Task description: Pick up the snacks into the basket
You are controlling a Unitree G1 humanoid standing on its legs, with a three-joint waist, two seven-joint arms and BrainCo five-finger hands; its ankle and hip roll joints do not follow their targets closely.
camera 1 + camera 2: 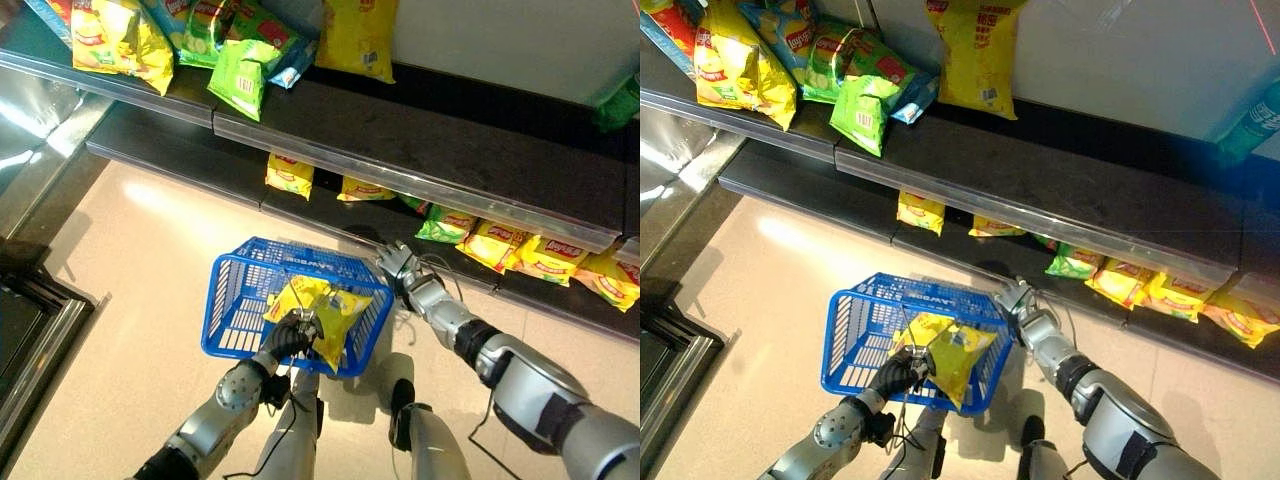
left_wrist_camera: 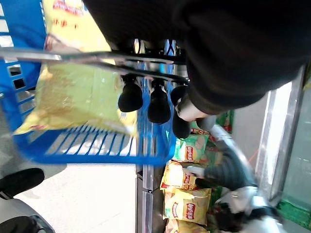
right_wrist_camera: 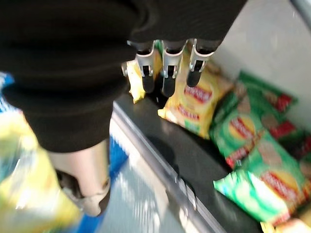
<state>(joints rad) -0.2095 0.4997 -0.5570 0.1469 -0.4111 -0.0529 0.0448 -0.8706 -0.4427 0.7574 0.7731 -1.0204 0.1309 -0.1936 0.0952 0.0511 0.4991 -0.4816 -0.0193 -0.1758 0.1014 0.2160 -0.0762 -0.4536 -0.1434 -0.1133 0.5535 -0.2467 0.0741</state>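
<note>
Over the floor, left hand (image 1: 288,340) gripping blue basket (image 1: 236,300), snack bag (image 1: 325,310) inside

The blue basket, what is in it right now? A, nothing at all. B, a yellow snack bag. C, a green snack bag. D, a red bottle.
B: a yellow snack bag lies in the blue basket, whose handle the left robot hand grips, while the right robot hand is open beside the basket's far corner near the lower shelf.

Blue plastic basket (image 1: 240,300); glossy foil snack bags (image 1: 320,308); matt dark shelf (image 1: 450,150).
</note>
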